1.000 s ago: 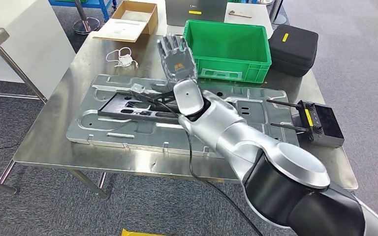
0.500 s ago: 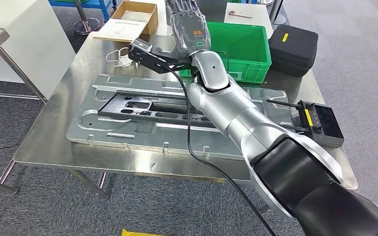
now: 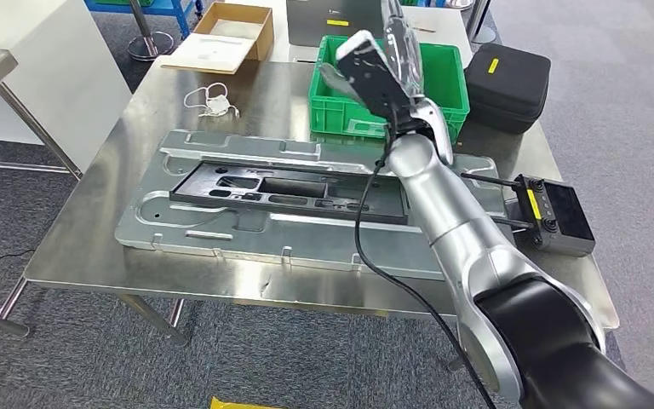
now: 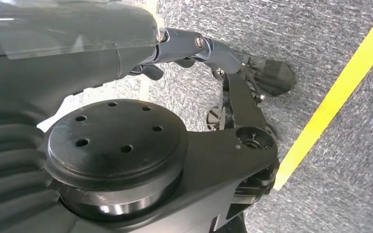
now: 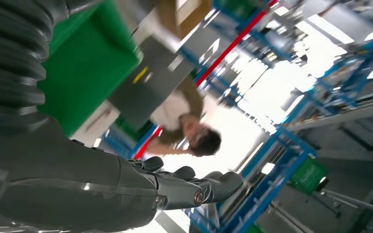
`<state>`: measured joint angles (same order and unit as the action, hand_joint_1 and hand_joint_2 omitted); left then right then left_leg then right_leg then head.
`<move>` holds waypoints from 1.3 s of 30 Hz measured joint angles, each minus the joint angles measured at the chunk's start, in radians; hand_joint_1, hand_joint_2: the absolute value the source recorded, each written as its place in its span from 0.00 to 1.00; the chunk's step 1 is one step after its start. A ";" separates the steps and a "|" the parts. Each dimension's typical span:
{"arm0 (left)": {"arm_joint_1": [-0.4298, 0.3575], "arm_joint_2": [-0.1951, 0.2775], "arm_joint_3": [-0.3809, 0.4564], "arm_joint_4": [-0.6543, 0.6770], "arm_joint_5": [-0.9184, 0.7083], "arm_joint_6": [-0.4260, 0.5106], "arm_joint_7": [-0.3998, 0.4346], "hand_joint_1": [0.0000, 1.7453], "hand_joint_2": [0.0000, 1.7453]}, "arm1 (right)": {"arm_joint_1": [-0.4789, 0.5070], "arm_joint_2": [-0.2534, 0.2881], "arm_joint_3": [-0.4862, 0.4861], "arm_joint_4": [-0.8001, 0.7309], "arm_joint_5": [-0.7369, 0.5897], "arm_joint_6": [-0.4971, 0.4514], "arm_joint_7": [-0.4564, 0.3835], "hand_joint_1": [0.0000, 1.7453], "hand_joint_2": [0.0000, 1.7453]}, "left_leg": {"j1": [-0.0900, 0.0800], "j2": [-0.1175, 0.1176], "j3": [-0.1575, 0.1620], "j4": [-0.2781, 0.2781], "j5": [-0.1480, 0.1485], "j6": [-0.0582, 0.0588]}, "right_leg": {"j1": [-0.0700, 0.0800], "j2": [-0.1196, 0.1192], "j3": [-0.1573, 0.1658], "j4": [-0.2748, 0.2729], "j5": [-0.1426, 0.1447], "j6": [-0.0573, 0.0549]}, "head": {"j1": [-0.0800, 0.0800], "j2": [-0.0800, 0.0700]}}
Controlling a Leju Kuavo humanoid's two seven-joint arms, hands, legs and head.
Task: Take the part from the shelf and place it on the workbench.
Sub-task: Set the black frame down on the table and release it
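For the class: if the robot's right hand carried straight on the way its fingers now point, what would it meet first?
Probably nothing nearby: the right hand is raised above the green crate, fingers pointing up and away; depth is unclear.

The robot's right hand (image 5: 126, 194), with its grey ribbed cover, thick grey palm and darker fingers (image 5: 218, 187), is being seen from seven to nine o'clock, the fingers being stretched out toward five o'clock with nothing being held between them. A green plastic crate (image 5: 90, 63) is being shown blurred at ten o'clock, just beside the ribbed cover. A person (image 5: 187, 131) is being glimpsed near the centre, beyond the hand. Blue metal shelving (image 5: 291, 150) is being seen at three to four o'clock, with a small green bin (image 5: 310, 175) resting on it.
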<state>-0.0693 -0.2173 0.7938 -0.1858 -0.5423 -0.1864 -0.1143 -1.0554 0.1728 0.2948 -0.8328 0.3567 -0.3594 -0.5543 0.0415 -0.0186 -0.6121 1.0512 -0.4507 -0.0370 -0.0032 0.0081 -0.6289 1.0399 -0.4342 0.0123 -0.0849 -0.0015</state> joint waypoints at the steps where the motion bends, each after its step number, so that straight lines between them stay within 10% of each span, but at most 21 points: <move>1: 0.000 0.000 0.004 0.000 0.002 0.002 -0.001 0.00 1.00 | 0.040 -0.014 -0.015 -0.041 -0.050 0.030 -0.031 0.00 1.00 | 0.000 -0.001 0.000 0.000 0.000 0.000 | 0.000 -0.001 0.000 0.000 0.000 0.000 | 0.000 0.000; 10: -0.001 0.001 0.043 0.000 0.028 0.032 -0.026 0.00 1.00 | 0.502 -0.038 -0.039 -0.518 -0.109 -0.018 -0.125 0.00 1.00 | 0.000 0.001 0.001 -0.004 -0.002 0.000 | -0.001 0.000 0.001 -0.001 -0.002 0.001 | 0.000 0.000; 25: -0.002 0.003 0.082 0.000 0.039 0.063 -0.044 0.00 1.00 | 0.855 -0.058 0.117 -0.960 -0.155 -0.224 -0.143 0.00 1.00 | 0.000 0.001 0.004 -0.008 -0.003 -0.001 | -0.001 0.001 0.002 -0.001 -0.004 0.000 | 0.000 0.000; 39: -0.006 -0.001 0.103 0.000 0.020 0.077 -0.040 0.00 1.00 | 0.713 -0.084 0.173 -0.798 -0.067 -0.072 -0.073 0.00 1.00 | 0.000 0.001 0.005 -0.009 0.000 0.000 | -0.001 0.001 0.003 -0.001 -0.002 0.000 | 0.000 0.000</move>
<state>-0.0753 -0.2188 0.8967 -0.1858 -0.5226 -0.1092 -0.1543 -0.3426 0.0893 0.4679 -1.6305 0.2893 -0.4316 -0.6277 0.0413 -0.0172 -0.6073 1.0427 -0.4508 -0.0375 -0.0037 0.0090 -0.6259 1.0385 -0.4363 0.0127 -0.0847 -0.0015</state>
